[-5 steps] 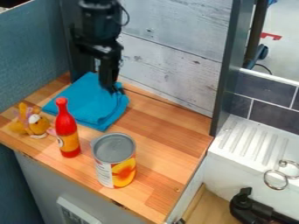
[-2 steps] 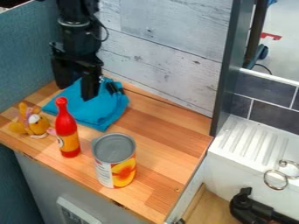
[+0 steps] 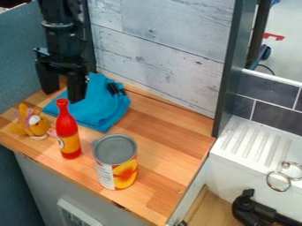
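Two-fingered and spread wide, a black robot gripper [image 3: 61,88] hangs near a folded blue cloth [image 3: 100,108], a red bottle [image 3: 68,132] and a small orange toy [image 3: 36,127].

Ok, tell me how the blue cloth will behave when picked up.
The blue cloth looks soft and creased, so it should droop limply from a pinch. It lies in folded layers, so lifting one layer may open it out.

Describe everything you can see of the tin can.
The tin can stands upright on the wooden counter, near its front edge. Its grey metal lid looks closed, with a raised rim. The paper-like label carries yellow-orange fruit art and a white panel of small print. A red bottle stands beside it, apart.
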Motion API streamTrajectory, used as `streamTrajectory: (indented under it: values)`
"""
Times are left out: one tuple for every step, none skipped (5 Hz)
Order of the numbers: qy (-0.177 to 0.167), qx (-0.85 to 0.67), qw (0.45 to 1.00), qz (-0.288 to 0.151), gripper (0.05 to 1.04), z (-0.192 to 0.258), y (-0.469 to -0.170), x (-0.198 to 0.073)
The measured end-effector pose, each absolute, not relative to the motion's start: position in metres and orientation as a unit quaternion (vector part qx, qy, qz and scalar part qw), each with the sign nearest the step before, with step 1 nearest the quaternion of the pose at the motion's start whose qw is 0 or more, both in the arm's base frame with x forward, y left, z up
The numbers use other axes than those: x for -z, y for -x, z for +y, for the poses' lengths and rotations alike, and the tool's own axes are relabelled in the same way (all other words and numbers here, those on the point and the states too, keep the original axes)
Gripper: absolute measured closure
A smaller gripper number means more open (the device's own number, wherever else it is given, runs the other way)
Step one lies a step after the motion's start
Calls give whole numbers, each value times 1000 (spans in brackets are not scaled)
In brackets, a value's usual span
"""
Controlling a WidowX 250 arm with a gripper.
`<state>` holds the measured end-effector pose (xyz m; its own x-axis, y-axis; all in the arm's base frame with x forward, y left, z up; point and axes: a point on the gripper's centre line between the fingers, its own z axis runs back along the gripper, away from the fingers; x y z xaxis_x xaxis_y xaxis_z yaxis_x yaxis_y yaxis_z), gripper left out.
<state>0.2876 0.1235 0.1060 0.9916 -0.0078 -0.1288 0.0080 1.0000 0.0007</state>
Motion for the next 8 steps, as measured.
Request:
streamTrajectory:
  values:
    - [14, 8, 996, 88, 84, 123, -281, -103]
    - [21, 12, 996, 86, 84, 121, -282, -102]
    - [24, 12, 995, 93, 83, 119, -279, -99]
    - [12, -1, 995, 103, 84, 122, -276, -96]
    - [13, -2, 994, 108, 84, 122, -274, -94]
    - [8, -5, 994, 113, 133, 123, -272, -92]
    - [22, 8, 993, 113, 420, 118, -270, -88]
    - [25, 13, 993, 115, 700, 117, -268, -85]
